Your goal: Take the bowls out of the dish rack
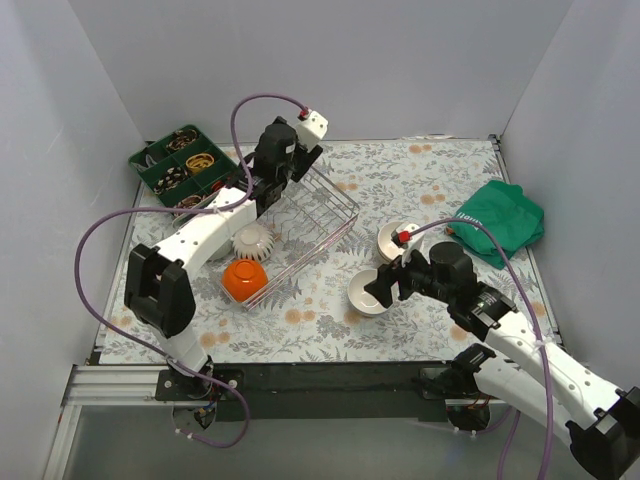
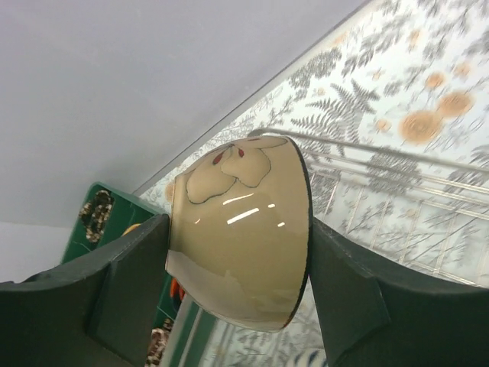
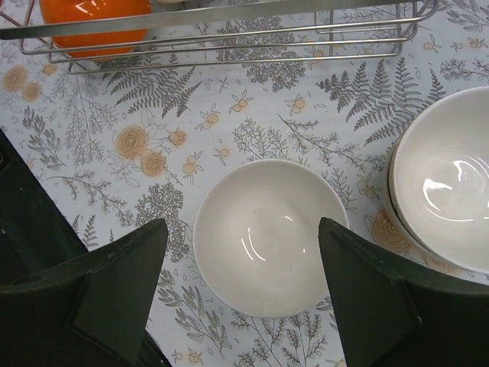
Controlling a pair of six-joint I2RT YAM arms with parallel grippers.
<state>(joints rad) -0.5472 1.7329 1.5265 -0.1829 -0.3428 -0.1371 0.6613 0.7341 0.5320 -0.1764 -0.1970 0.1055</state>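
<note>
The silver wire dish rack (image 1: 318, 222) stands left of centre. An orange bowl (image 1: 243, 281) and a white ribbed bowl (image 1: 253, 243) lie at its near end. My left gripper (image 1: 292, 170) hovers over the rack's far end, shut on a cream bowl (image 2: 252, 252) with a flower outline; the bowl is tilted on its side between both fingers (image 2: 137, 267). My right gripper (image 3: 241, 229) is open above a white bowl (image 3: 267, 237) standing on the table. Beside it stand stacked white bowls (image 3: 447, 191).
A green compartment tray (image 1: 185, 165) of small items sits at the back left. A crumpled green cloth (image 1: 503, 220) lies at the right. The floral mat (image 1: 420, 180) covers the table, with grey walls on three sides.
</note>
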